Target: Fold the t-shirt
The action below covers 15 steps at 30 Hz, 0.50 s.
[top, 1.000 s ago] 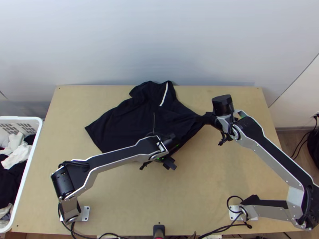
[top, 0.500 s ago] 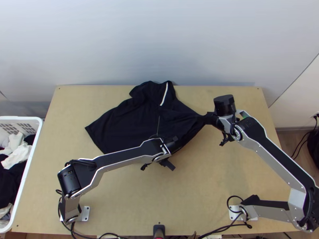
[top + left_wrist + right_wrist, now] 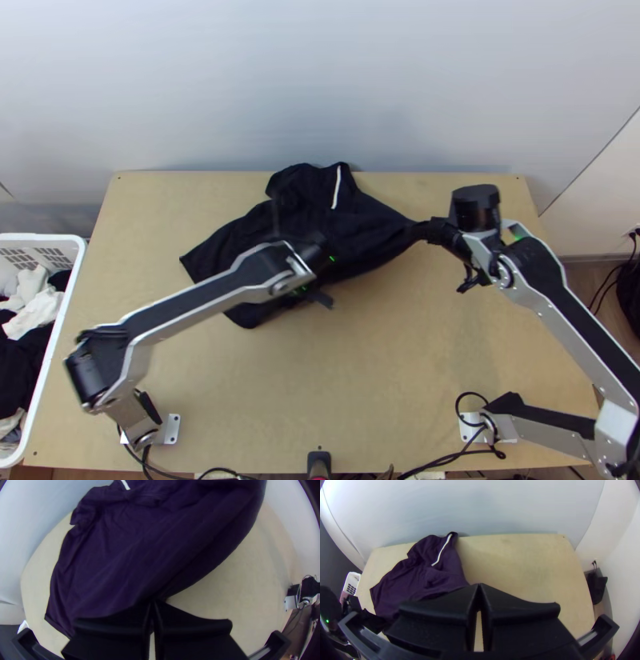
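The black t-shirt (image 3: 364, 236) lies unevenly spread toward the table's back, its right part drawn out to a raised point. At that point my right gripper (image 3: 421, 231) is shut on the cloth. My left gripper (image 3: 310, 294), partly under its own wrist, is over the shirt's near side. In the left wrist view, creases run to the closed fingertips of the left gripper (image 3: 153, 602), which pinch the near edge of the shirt (image 3: 133, 553). The right wrist view has the shirt (image 3: 410, 580) running under the right gripper (image 3: 479, 586). A white strip marks the collar area.
A white basket (image 3: 50, 352) of clothes stands at the table's left side. Bare wood of the table (image 3: 384, 384) lies between the arm bases and the shirt. Cables run along the near edge, and a wall rises behind the table.
My left gripper has moved left and a little toward the back, and a near corner of the shirt now shows below its arm. My right gripper has shifted slightly right, drawing the cloth along.
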Tool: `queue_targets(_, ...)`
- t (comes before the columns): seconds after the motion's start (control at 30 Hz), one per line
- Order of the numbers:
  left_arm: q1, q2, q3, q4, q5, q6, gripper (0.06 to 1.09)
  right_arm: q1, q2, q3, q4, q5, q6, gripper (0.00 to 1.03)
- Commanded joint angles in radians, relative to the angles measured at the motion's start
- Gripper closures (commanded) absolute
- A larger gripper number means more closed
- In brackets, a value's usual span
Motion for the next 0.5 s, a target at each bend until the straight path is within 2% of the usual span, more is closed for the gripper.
queue_targets(0.0,0.106,-0.165,0.028,-0.063,-0.001,-0.008,1.04,-0.010,-0.069,0.083,-0.019,0.002,-0.045,1.00)
queue_targets(0.2,0.210,-0.291,0.115,-0.109,-0.001,-0.005,1.04,-0.012,-0.069,0.252,-0.038,0.074,-0.084,1.00)
queue_targets(0.47,0.311,-0.417,0.215,-0.094,-0.001,0.002,1.04,0.031,-0.057,0.473,-0.046,0.205,-0.163,1.00)
